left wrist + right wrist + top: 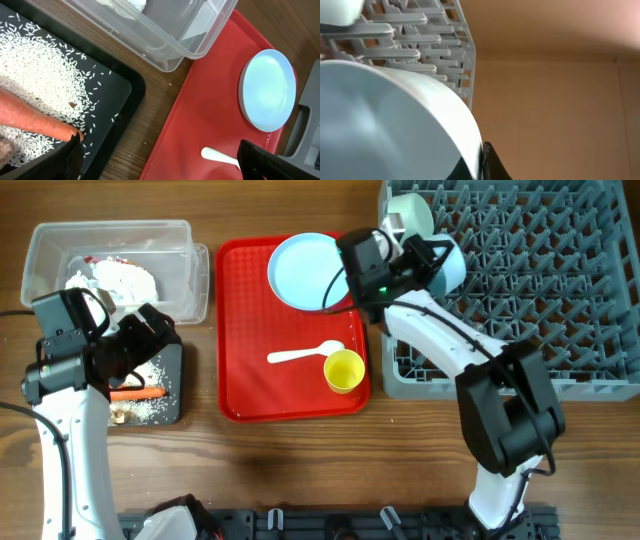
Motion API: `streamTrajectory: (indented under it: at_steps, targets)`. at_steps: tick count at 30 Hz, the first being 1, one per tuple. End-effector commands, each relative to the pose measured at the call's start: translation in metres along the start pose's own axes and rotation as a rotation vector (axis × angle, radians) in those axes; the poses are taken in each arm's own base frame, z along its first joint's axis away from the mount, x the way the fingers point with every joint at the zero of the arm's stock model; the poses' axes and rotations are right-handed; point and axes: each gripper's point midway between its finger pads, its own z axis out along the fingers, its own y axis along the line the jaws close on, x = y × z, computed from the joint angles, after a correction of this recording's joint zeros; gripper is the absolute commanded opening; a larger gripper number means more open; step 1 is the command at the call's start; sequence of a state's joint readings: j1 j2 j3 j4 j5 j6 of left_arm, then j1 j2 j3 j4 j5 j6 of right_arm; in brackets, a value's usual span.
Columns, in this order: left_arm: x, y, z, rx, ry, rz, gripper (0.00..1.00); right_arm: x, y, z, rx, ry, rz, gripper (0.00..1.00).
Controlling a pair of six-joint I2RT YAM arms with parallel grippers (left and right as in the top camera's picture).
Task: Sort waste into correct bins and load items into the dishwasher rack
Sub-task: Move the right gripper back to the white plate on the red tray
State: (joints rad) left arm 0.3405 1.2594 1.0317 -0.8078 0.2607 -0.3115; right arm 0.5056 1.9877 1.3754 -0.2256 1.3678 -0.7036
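My right gripper is shut on the rim of the light blue bowl, holding it tilted over the left edge of the grey dishwasher rack; the bowl fills the lower left of the right wrist view. A pale green bowl stands in the rack's corner. My left gripper is open and empty, over the gap between the black tray and the red tray. The black tray holds the carrot, rice and a brown scrap. The clear tub holds crumpled paper.
The red serving tray lies in the middle with the round light blue plate, the white spoon and the yellow cup on it. Bare wooden table lies in front.
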Motion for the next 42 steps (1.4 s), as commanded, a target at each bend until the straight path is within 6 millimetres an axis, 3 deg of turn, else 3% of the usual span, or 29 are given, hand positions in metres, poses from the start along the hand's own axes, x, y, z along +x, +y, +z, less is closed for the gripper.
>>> streamTrajectory:
  at_steps: [1, 2, 3, 4, 5, 6, 13, 18, 20, 23, 24, 27, 29, 33, 35, 36, 40, 42]
  targets:
    - [-0.002, -0.004, -0.002, 0.017, -0.004, 0.021, 1.0, -0.017, 0.036, -0.017, -0.107, -0.108, -0.045, 0.04]
    - [-0.002, -0.004, -0.002, 0.017, -0.004, 0.021, 1.0, -0.019, 0.039, -0.021, -0.121, -0.125, -0.051, 0.05]
    - [-0.002, -0.004, -0.002, 0.017, -0.004, 0.021, 1.0, -0.022, 0.041, -0.025, -0.13, -0.141, -0.054, 0.2]
    - [-0.002, -0.004, -0.002, 0.017, -0.004, 0.021, 1.0, -0.025, 0.043, -0.03, -0.138, -0.157, -0.056, 0.42]
    - [-0.002, -0.004, -0.002, 0.017, -0.004, 0.021, 1.0, -0.027, 0.044, -0.034, -0.141, -0.168, -0.058, 0.81]
    - [-0.002, -0.004, -0.002, 0.017, -0.004, 0.021, 1.0, -0.029, 0.045, -0.037, -0.141, -0.175, -0.058, 0.99]
    - [-0.002, -0.004, -0.002, 0.017, -0.004, 0.021, 1.0, -0.046, 0.044, -0.06, -0.168, -0.248, 0.062, 1.0]
    - [-0.002, -0.004, -0.002, 0.017, -0.004, 0.021, 1.0, -0.071, 0.007, -0.094, -0.267, -0.388, 0.24, 1.0]
    - [-0.002, -0.004, -0.002, 0.017, -0.004, 0.021, 1.0, -0.082, -0.005, -0.128, -0.407, -0.495, 0.332, 1.0]
    - [-0.002, -0.004, -0.002, 0.017, -0.004, 0.021, 1.0, -0.087, 0.018, -0.2, -0.86, -0.662, 0.38, 0.99]
    - [-0.002, -0.004, -0.002, 0.017, -0.004, 0.021, 1.0, -0.083, 0.026, -0.231, -1.076, -0.691, 0.405, 0.92]
    - [-0.002, -0.004, -0.002, 0.017, -0.004, 0.021, 1.0, -0.063, 0.033, -0.308, -1.613, -0.648, 0.463, 0.93]
    - [-0.002, -0.004, -0.002, 0.017, -0.004, 0.021, 1.0, -0.058, 0.03, -0.334, -1.769, -0.678, 0.428, 0.93]
    - [-0.002, -0.004, -0.002, 0.017, -0.004, 0.021, 1.0, -0.066, -0.008, -0.304, -1.75, -0.439, 0.688, 0.91]
    - [-0.002, -0.004, -0.002, 0.017, -0.004, 0.021, 1.0, -0.073, -0.052, -0.268, -1.583, -0.39, 0.845, 0.91]
    - [-0.002, -0.004, -0.002, 0.017, -0.004, 0.021, 1.0, -0.083, -0.081, -0.241, -1.454, -0.39, 0.956, 0.92]
    - [-0.002, -0.004, -0.002, 0.017, -0.004, 0.021, 1.0, -0.107, -0.024, -0.209, -1.41, -0.234, 0.968, 0.99]
    - [-0.002, -0.004, -0.002, 0.017, -0.004, 0.021, 1.0, -0.12, 0.018, -0.198, -1.403, -0.153, 0.953, 1.0]
